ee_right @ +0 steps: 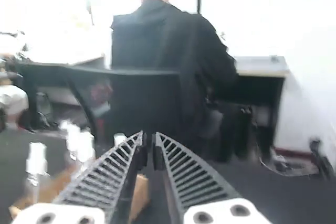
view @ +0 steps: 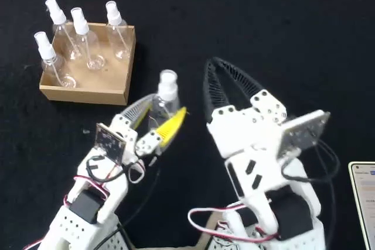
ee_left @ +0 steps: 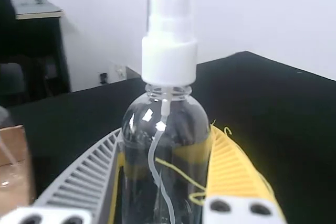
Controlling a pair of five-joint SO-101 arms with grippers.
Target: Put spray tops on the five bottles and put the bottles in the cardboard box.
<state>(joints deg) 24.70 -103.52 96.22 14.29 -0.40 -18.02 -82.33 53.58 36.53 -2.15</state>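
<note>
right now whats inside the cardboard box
Four clear plastic spray bottles with white tops stand in the shallow brown cardboard box. The floor just behind its near wall is hidden.

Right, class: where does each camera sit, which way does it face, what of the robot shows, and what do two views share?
High view: fixed above, looking down on the black table; both arms show.
Left wrist view: on that arm, facing the clear white-topped plastic bottle in the left tool.
Right wrist view: on that arm, facing past the right tool to the brown cardboard box.
Shared: high and left wrist views show that bottle.
</note>
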